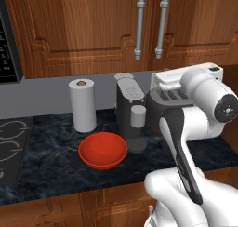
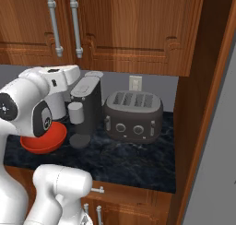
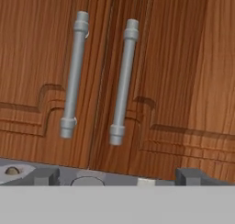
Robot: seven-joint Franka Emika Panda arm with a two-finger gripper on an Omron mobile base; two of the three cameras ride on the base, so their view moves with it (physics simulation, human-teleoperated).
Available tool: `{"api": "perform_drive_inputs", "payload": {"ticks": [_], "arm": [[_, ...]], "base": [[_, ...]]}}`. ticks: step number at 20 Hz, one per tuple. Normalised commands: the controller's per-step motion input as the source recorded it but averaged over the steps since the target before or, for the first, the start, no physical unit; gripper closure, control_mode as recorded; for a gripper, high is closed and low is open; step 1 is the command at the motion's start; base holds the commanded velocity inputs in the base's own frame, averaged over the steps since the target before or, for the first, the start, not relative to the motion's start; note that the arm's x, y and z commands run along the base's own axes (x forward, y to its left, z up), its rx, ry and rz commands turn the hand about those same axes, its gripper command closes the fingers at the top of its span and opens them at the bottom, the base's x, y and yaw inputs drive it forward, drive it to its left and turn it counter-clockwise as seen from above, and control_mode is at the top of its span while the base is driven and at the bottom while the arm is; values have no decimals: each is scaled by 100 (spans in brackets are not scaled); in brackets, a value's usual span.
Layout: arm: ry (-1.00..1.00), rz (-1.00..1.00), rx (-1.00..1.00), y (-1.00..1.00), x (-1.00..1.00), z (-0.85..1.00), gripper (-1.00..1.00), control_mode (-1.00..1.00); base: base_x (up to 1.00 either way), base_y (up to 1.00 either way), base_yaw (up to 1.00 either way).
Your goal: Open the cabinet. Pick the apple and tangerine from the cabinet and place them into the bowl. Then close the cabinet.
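cabinet [image 1: 93, 30]: both doors are sitting fully shut up on the wall, so the apple and tangerine are staying hidden behind them, can't see either one.
handles: the two silver bars, left handle [image 3: 73, 76] and right handle [image 3: 123, 81], are hanging side by side at the seam where the doors meet, which is why the hand camera is staring straight at them.
claw [image 3: 117, 177]: the fingers are standing wide apart and gripping nothing; the tips are peeking up below the handles, well short of touching, looks to me like it's lining up for a pull.
bowl [image 1: 102, 150]: the red one is waiting on the dark table, near edge, just in front of the paper towel roll [image 1: 82, 105] and left of the coffee machine [image 1: 130, 109], handy for dropping fruit in.
toaster [image 2: 133, 114]: it's parked right of the coffee machine, out of the way.
progress: I'd say nothing is done yet, opening comes first.
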Motion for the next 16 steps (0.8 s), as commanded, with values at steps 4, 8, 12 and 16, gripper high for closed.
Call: {"api": "perform_drive_inputs", "payload": {"ticks": [4, 8, 12, 16], "arm": [[-14, 0, 0, 0, -3, 36, -100, -100], [-11, 0, 0, 0, 0, 27, -100, -100], [-14, 0, 0, 0, 0, 12, -100, -100], [-9, 0, 0, 0, 0, 0, -100, -100]], "base": [[0, 0, 0], [0, 0, 0], [0, 0, 0], [0, 0, 0]]}}
